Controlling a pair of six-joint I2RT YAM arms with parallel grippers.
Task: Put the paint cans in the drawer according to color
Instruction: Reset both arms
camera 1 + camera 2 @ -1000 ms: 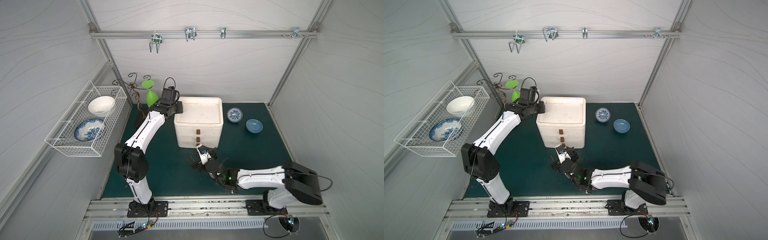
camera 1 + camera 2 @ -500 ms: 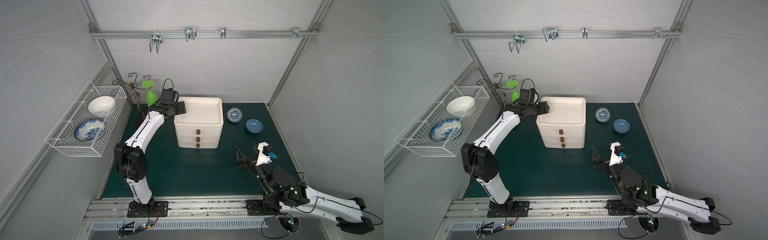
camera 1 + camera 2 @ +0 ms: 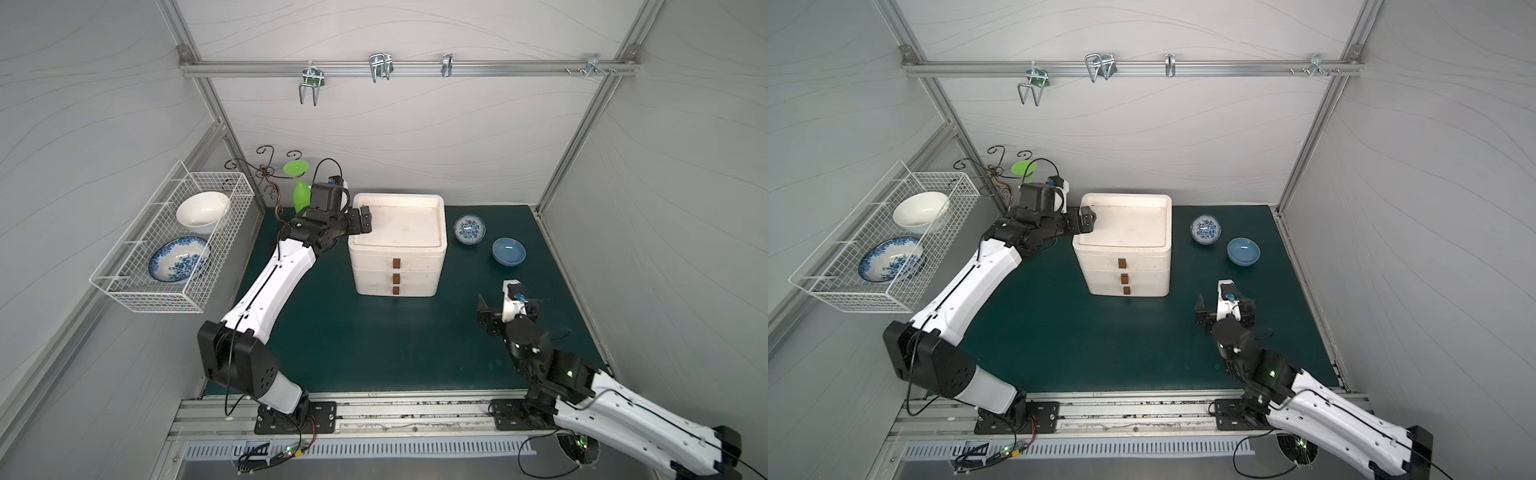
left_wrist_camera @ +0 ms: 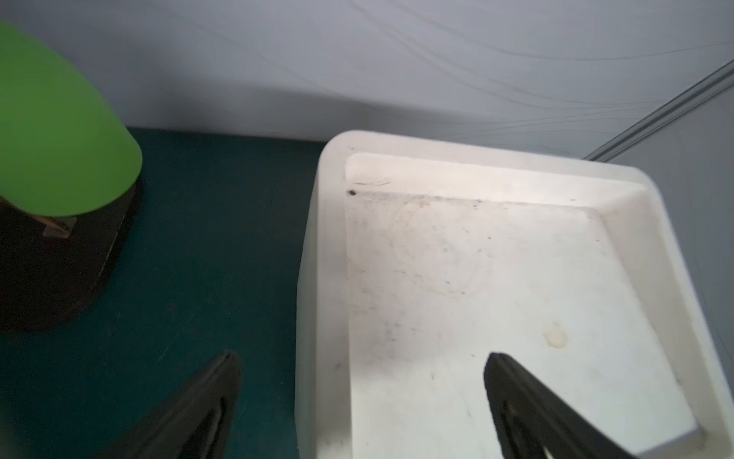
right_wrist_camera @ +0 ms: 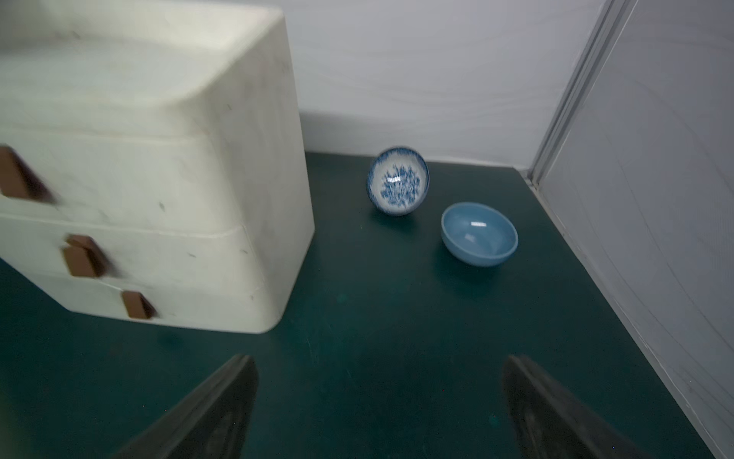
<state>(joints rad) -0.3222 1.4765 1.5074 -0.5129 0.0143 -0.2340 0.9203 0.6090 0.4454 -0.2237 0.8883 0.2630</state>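
The drawer (image 3: pixel 415 266) is a white chest at the back middle of the mat, and its three drawers are all shut, as both top views (image 3: pixel 1142 266) show. No paint cans show in any view. My left gripper (image 3: pixel 360 220) is open over the chest's back left corner. In the left wrist view it (image 4: pixel 361 357) straddles the rim of the chest's top tray (image 4: pixel 476 278), which holds nothing. My right gripper (image 3: pixel 508 308) is open and holds nothing. It hovers over the mat right of and in front of the chest (image 5: pixel 178 179), as its wrist view (image 5: pixel 381 361) shows.
A patterned blue bowl (image 3: pixel 469 228) and a plain blue bowl (image 3: pixel 508 251) sit right of the chest. A green goblet (image 3: pixel 301 191) and a black wire stand (image 3: pixel 266 170) are at the back left. A wire basket (image 3: pixel 124 286) with two bowls hangs on the left wall.
My right arm has swung away from the chest's front to the right front of the mat. My left gripper's jaws have spread open over the chest's corner.
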